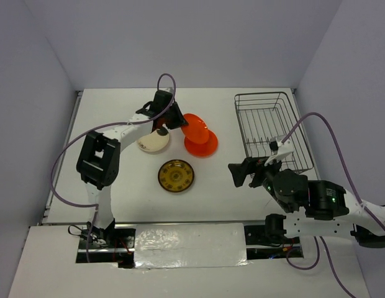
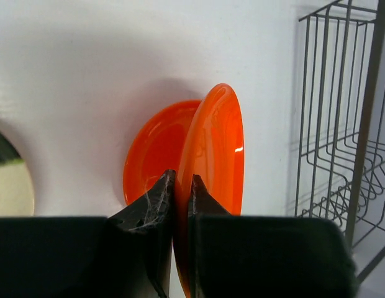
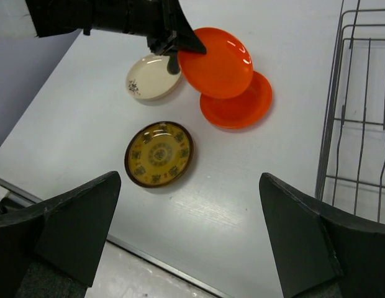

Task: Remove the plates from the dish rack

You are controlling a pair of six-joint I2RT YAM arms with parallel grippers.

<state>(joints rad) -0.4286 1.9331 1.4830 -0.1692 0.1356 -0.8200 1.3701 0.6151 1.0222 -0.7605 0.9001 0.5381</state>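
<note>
Left pincer [image 1: 177,119] clamped tight on the rim of an orange-red plate [image 1: 194,126], fingers [image 2: 152,205] pressed against either face, plate tilted about halfway. Just below it, toward 5 o'clock in the top view, a second orange-red plate [image 1: 203,145] flat on the table [image 1: 130,198]; touching the held one or just clear of it, cannot tell. Cream plate [image 1: 154,141] flat at 9 o'clock of that pair, close beside the pincer. Amber-yellow plate [image 1: 176,176] flat at 7 o'clock, apart from the others. Dish rack [image 1: 272,130] at 3 o'clock, well apart from every plate. Right pincer [image 1: 244,172] spread wide, gripping nothing, hovering near the rack's 7 o'clock corner.
</note>
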